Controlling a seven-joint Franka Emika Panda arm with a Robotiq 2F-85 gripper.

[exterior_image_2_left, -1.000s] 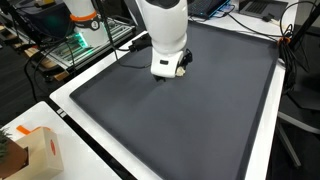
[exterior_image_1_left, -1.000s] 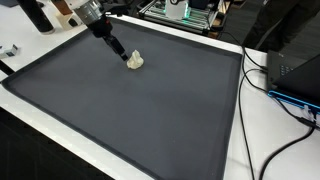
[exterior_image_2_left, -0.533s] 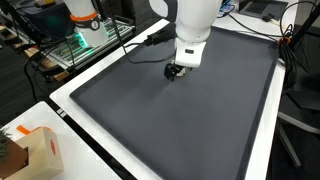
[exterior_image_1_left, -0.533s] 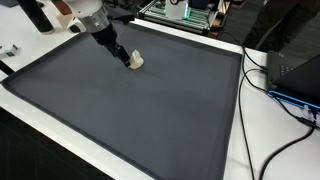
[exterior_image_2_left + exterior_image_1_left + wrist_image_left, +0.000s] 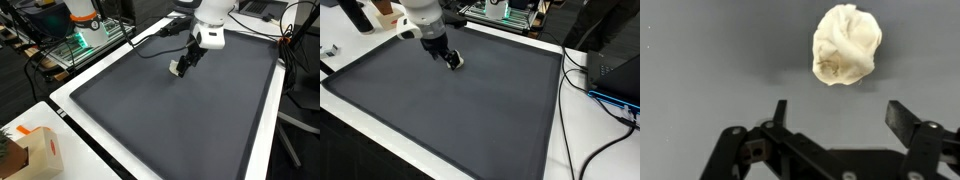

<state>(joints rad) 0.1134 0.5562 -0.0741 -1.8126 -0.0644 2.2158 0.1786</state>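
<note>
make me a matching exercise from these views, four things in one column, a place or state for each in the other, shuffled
1 crumpled cream-white wad
2 black two-finger gripper
3 dark grey flat mat
4 brown cardboard box

a jaws open, holding nothing
b off the mat, near its corner
c lying on the mat, not gripped
d spread flat under the wad

Pairs: 1-c, 2-a, 3-d, 4-b
</note>
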